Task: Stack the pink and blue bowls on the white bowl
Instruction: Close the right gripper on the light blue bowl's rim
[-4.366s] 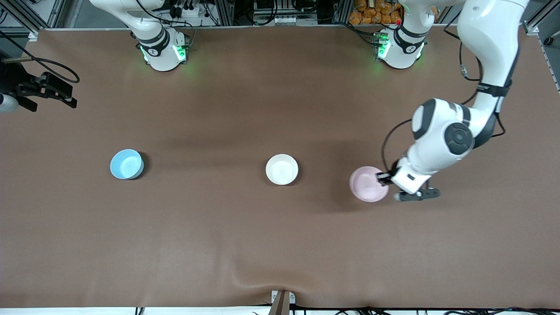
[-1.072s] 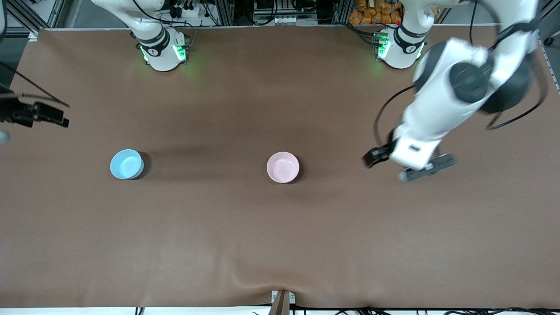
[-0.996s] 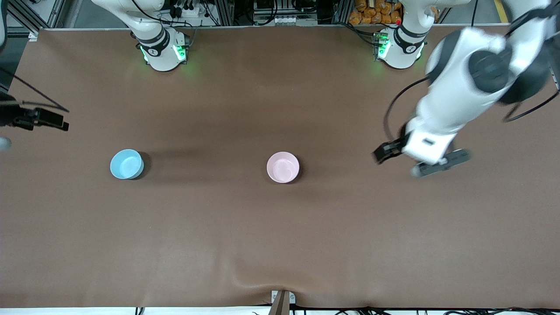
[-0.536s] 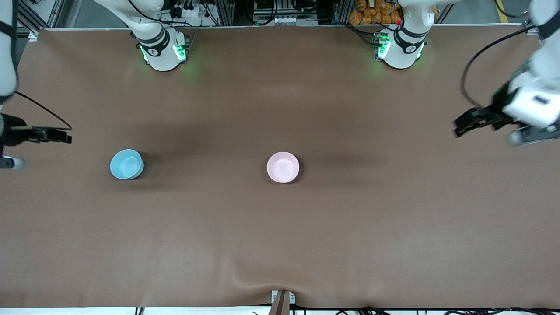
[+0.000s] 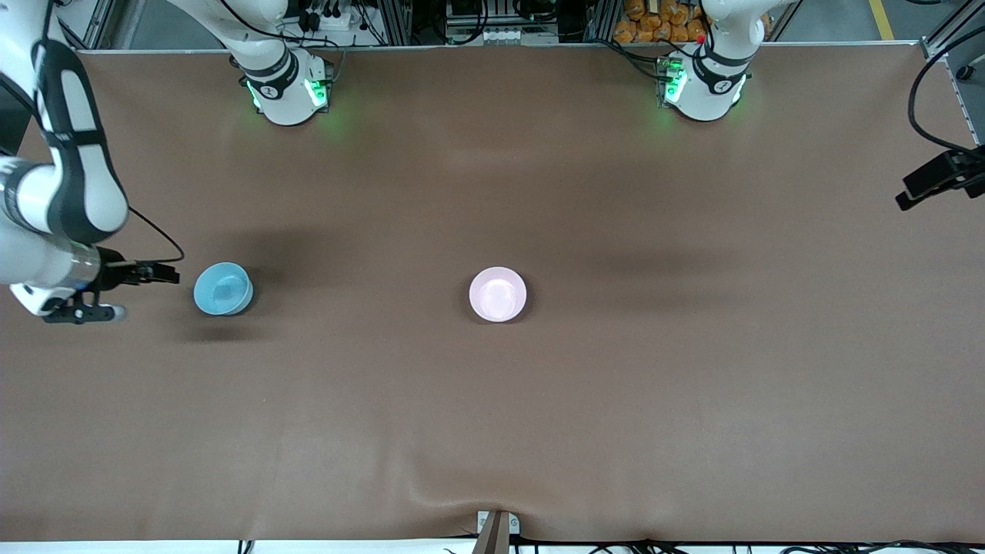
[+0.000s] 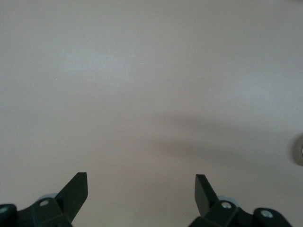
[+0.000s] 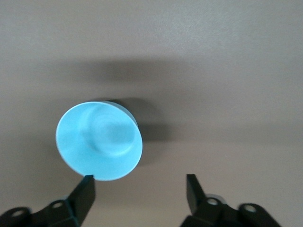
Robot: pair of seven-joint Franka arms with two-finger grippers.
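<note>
a: going from the right arm's end of the brown surface (image 5: 492,431) toward the left arm's end, what is there?

b: first the right gripper (image 5: 138,288), low over the surface. its fingers (image 7: 85,194) stand apart with nothing between them. just beside it sits the blue bowl (image 5: 223,288), upright. around the middle sits the pink bowl (image 5: 498,294), well apart from the blue one. it appears to be nested in the white bowl, though no white rim can be made out. last, the left gripper (image 5: 935,181) hangs over the edge at the left arm's end, and that arm seems to wait. its fingers (image 6: 75,189) are wide apart and empty.

a: which step is in hand?

b: judging by how things lie, the pink bowl is already placed, and the blue one is next. the right gripper is lining up for the pick.

a: where is the blue bowl relative to those fingers?

b: in the right wrist view the bowl (image 7: 99,140) lies just ahead of the fingertips, shifted toward one finger. its rim nearly meets that fingertip. it is not yet between them.

a: what does the next move call for?

b: probably easing forward so one finger goes inside the rim and one outside, then pinching the wall.
</note>
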